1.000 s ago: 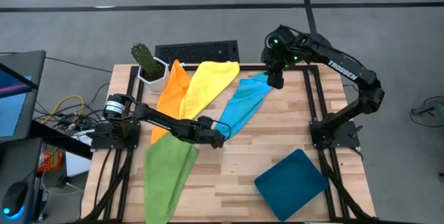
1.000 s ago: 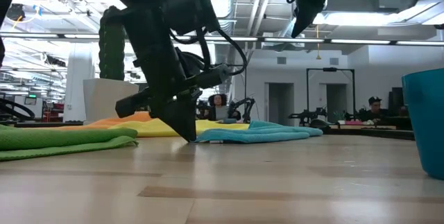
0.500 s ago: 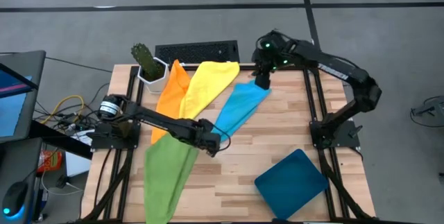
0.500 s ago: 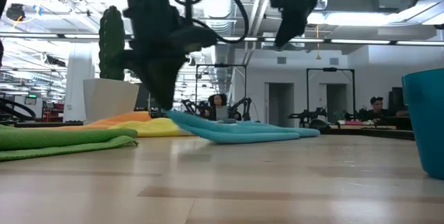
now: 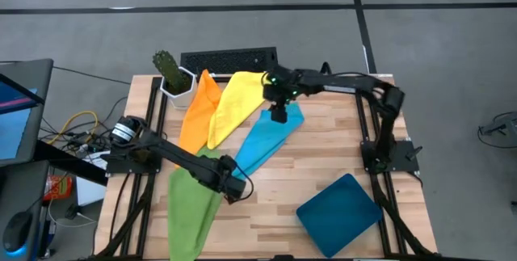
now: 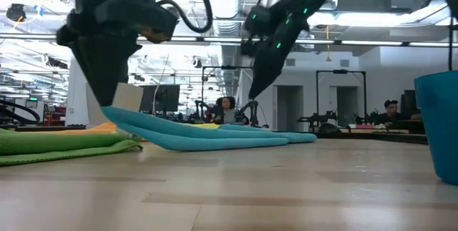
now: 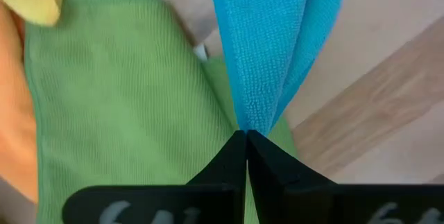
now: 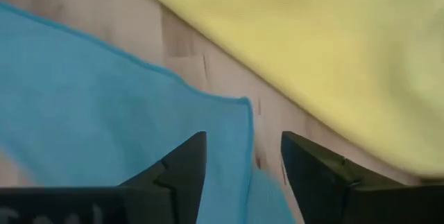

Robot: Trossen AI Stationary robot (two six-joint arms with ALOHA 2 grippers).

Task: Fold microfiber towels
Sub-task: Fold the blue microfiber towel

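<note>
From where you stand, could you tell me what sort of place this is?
Most likely a robotics lab or workshop. Beyond the wooden table the low view shows other robot arm rigs on benches, people at workstations, and exposed ceiling ducts with strip lighting.

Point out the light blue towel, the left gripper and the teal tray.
light blue towel [image 5: 271,136]: high view, middle of the cloth.
left gripper [image 7: 245,135]: left wrist view, fingertips pinching the towel's corner.
teal tray [image 5: 339,204]: high view, tray's centre.

The left gripper [image 5: 235,190], clamped on the soft light blue microfiber towel [image 5: 266,137], drags its corner toward the table's front, while the right gripper [image 5: 278,115] swings in over the towel's far end.
</note>
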